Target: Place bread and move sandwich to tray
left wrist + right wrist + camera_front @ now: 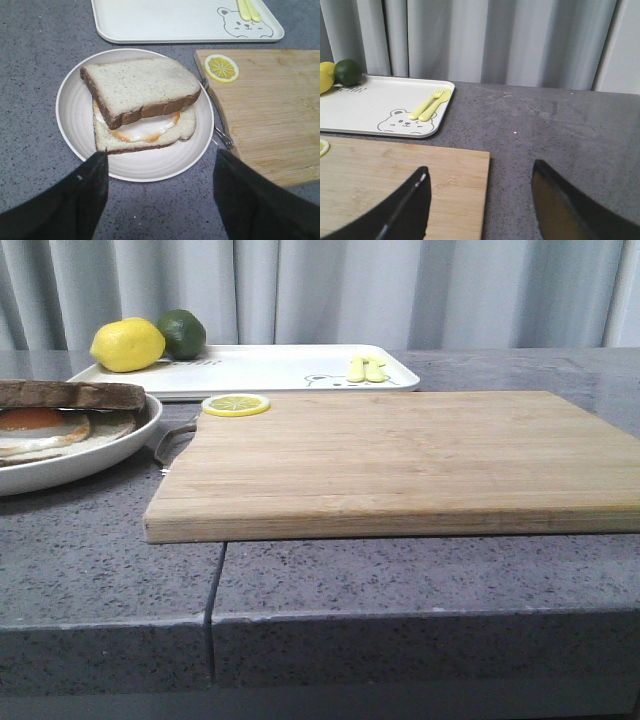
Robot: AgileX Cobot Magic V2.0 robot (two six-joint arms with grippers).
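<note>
Grey stone counter carries the sandwich [142,102] on its plate [75,107], dead ahead at twelve o'clock of the part-open, empty left gripper [160,175], the nearer one, tray [150,25] beyond.

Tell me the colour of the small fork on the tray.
Pale yellow fork; clearest in the right wrist view, beside the bear drawing.

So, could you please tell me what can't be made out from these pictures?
- Front view: the plate and sandwich are cut off by the left edge.
- Left wrist view: the egg is mostly hidden under the bread.
- Right wrist view: the lemon is cropped by the edge.
- Neither arm appears in the front view; not even the fingers show.
</note>
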